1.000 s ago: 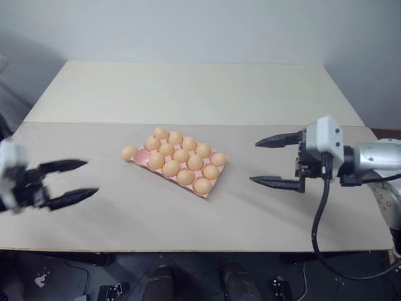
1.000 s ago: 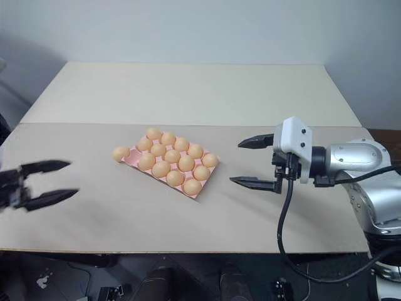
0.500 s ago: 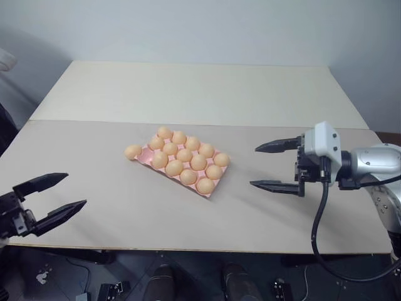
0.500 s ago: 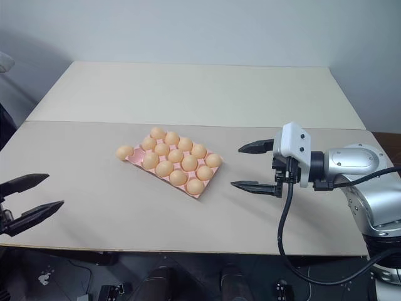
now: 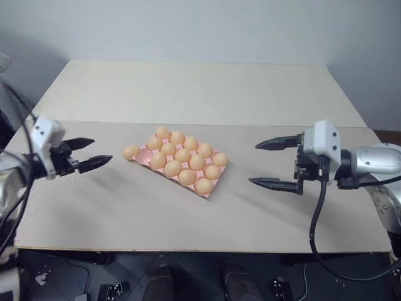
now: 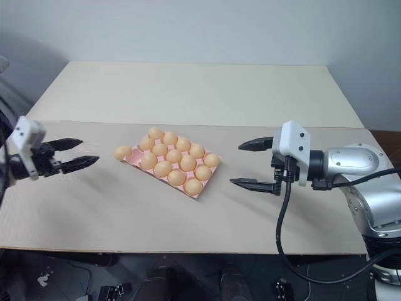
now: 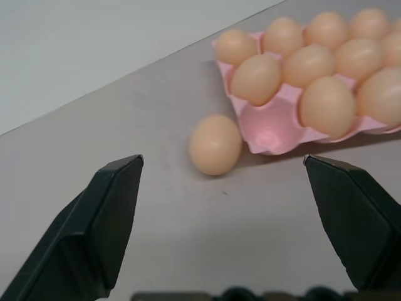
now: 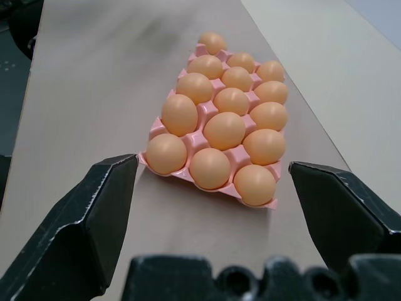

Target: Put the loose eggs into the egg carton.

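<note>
One loose egg (image 5: 131,152), tan-orange, lies on the table just off the left corner of the pink egg carton (image 5: 144,155). The wrist view shows the carton's corner cup (image 7: 270,133) beside that egg (image 7: 215,144) empty; every other visible cup holds an egg. My left gripper (image 5: 103,150) is open and empty, a short way left of the loose egg, pointing at it. My right gripper (image 5: 252,163) hovers open and empty to the right of the carton (image 8: 203,114), facing it.
The carton sits on a beige table (image 5: 188,94) made of two joined boards. The seam (image 5: 250,124) runs behind the carton. Bare tabletop surrounds the carton on all sides, and the front edge (image 5: 188,249) lies close to me.
My left gripper has come up from the table's near left edge and moved in toward the loose egg, staying open. The right gripper, the egg and the carton have not moved.
</note>
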Robot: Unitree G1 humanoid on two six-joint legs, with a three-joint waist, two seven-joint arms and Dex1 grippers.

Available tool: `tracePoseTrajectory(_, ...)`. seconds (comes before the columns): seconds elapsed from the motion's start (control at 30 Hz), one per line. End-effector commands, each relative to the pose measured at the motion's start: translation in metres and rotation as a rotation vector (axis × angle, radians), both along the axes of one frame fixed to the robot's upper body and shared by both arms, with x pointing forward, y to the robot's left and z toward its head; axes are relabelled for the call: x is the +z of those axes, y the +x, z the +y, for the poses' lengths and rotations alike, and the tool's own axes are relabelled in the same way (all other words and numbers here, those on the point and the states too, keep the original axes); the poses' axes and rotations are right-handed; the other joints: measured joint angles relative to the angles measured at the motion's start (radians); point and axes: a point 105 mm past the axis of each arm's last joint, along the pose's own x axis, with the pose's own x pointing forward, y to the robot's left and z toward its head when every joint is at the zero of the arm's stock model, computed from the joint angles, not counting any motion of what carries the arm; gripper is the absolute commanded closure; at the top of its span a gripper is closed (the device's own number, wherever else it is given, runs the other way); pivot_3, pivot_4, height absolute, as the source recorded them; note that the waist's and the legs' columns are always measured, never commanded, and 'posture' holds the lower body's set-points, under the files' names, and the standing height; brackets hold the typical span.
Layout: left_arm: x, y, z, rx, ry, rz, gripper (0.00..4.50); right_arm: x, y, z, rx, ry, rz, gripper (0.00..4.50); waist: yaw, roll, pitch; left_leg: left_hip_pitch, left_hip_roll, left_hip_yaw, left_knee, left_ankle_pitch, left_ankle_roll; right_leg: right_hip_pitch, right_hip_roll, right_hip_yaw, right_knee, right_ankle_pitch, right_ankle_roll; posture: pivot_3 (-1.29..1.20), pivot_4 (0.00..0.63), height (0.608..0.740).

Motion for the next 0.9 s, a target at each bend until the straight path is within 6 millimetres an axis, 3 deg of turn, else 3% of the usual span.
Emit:
tracePoseTrajectory(0.03,-0.004,0.024,-0.003,0.02,0.053,0.0,0.05,0.012,-0.006,0.001,0.002,-0.003,-0.061,0.0,0.001,0.0,0.0,-0.001,0.0,0.0,0.0,0.0,0.0,0.0,0.0,0.0,0.0,0.0,0.0,0.0,0.15,0.74)
tracePoseTrajectory(0.13,-0.011,0.048,-0.013,0.045,0.07,0.016,0.05,0.012,-0.007,0.0,-0.008,-0.004,-0.066,0.0,0.003,0.0,0.0,-0.001,-0.001,0.0,0.001,0.0,0.0,0.0,0.0,0.0,0.0,0.0,0.0,0.0,0.15,0.74)
tracePoseTrajectory(0.23,-0.015,0.059,-0.021,0.034,0.071,0.036,0.05,0.012,-0.009,-0.001,-0.02,-0.008,-0.068,0.0,0.001,0.0,0.0,-0.002,-0.001,-0.001,0.002,0.0,0.0,0.0,0.0,0.0,0.0,0.0,0.0,0.0,0.15,0.74)
tracePoseTrajectory(0.8,-0.033,0.074,-0.033,0.049,0.112,0.116,0.05,0.009,-0.015,-0.005,-0.06,-0.005,-0.064,0.0,0.0,-0.001,0.0,-0.002,-0.001,-0.002,0.002,0.0,0.0,0.0,0.0,0.0,0.001,0.0,0.001,0.0,0.15,0.74)
tracePoseTrajectory(0.9,-0.033,0.074,-0.034,0.048,0.109,0.119,0.65,0.01,-0.014,-0.005,-0.064,-0.003,-0.063,0.0,0.0,-0.001,0.0,-0.002,-0.001,-0.002,0.002,0.0,0.0,0.0,0.0,0.0,0.001,0.0,0.001,0.0,0.15,0.74)
